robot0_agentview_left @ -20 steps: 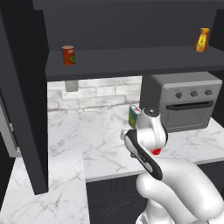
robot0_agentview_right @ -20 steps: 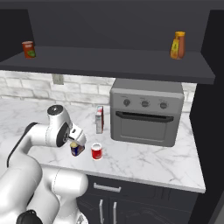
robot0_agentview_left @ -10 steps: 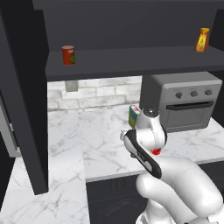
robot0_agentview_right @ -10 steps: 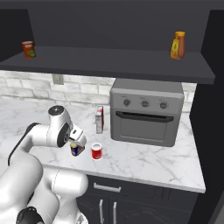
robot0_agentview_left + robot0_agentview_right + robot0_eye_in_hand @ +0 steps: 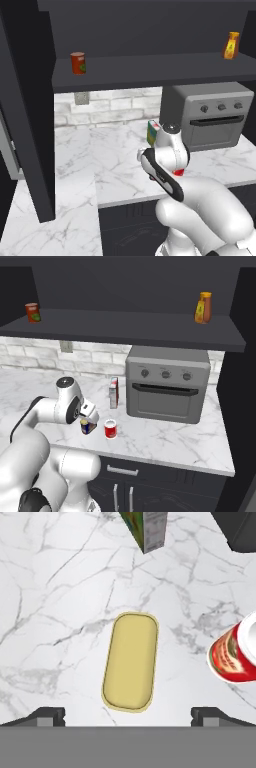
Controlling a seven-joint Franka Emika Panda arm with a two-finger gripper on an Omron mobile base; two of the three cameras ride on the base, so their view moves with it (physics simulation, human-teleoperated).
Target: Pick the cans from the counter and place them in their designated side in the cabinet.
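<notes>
The gripper (image 5: 128, 714) hangs directly over the boxy tin (image 5: 130, 660), whose yellow oblong top lies in the middle of the hand view. The two finger tips stand spread wide at about 7 and 5 o'clock of that top, pinching nothing. In the right base view the hand (image 5: 88, 410) sits just above the same tin (image 5: 88, 427), its dark blue label showing under the fingers.

The short red can (image 5: 235, 653) with its white top stands just beside the tin, at 3 o'clock in the hand view, apart from it. A green-and-white carton (image 5: 145, 529) stands farther off at 12 o'clock, near the grey oven (image 5: 167, 383). Both cans rest on the white marble counter (image 5: 165, 438).

The task looks barely begun: neither can is lifted, and neither stands in the dark cabinet (image 5: 125, 326). Its long shelf already carries a darker orange-red can (image 5: 33, 312) at the left end and a yellow bottle (image 5: 203, 307) at the right. What is left, by this reading, is to close on the tin, carry it up to its side of the shelf, and do likewise with the red can.
</notes>
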